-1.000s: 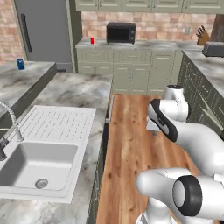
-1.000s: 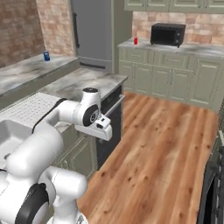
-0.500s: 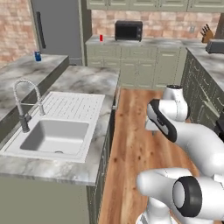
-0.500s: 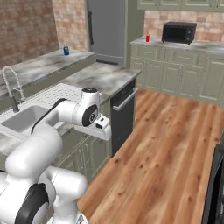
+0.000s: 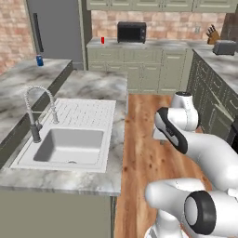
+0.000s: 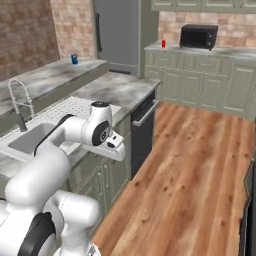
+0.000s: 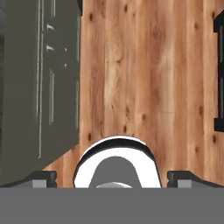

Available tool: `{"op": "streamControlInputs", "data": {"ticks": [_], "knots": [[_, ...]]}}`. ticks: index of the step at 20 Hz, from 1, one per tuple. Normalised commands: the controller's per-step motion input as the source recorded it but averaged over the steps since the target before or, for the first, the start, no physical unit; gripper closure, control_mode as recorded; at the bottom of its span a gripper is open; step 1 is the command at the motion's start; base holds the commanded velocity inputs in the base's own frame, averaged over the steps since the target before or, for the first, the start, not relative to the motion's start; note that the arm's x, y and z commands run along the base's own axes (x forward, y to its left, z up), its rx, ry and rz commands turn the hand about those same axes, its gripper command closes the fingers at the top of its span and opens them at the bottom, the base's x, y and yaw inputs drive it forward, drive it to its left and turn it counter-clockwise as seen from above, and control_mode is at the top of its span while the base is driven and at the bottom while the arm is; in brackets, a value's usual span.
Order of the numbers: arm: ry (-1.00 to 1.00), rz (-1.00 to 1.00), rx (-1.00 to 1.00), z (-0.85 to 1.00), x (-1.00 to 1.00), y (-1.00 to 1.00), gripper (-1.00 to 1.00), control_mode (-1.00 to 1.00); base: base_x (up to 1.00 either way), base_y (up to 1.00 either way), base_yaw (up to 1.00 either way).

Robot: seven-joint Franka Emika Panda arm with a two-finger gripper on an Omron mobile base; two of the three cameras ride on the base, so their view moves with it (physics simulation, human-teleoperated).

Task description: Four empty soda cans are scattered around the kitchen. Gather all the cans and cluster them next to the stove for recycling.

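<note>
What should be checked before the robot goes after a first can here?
1. Gripper open and empty: ok, jaws wide over the wood floor.
2. Red can located: ok, upright on the back counter left of the microwave.
3. Blue can located: ok, on the raised ledge behind the sink.
4. Other two cans located: cannot tell.
5. Can within reach: not ok, both far off.

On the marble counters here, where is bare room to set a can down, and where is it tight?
Bare marble lies between the white ribbed drainboard and the counter's far end. The raised marble ledge is open apart from the small blue soda can. The far counter is tighter: the small red soda can stands beside the black microwave.
</note>
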Motion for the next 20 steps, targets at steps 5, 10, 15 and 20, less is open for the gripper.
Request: {"op": "streamControlInputs", "data": {"ticks": [5,10,15,20], "knots": [[0.00,0.00,0.00,0.00,0.00,0.00,-1.00,1.00,0.12,0.65,-0.24],[0.00,0.00,0.00,0.00,0.00,0.00,-1.00,1.00,-0.07,0.46,-0.30],[0.00,0.00,0.00,0.00,0.00,0.00,-1.00,1.00,-0.70,0.19,-0.31],[0.00,0.00,0.00,0.00,0.00,0.00,-1.00,1.00,-0.58,0.34,-0.27]]}}
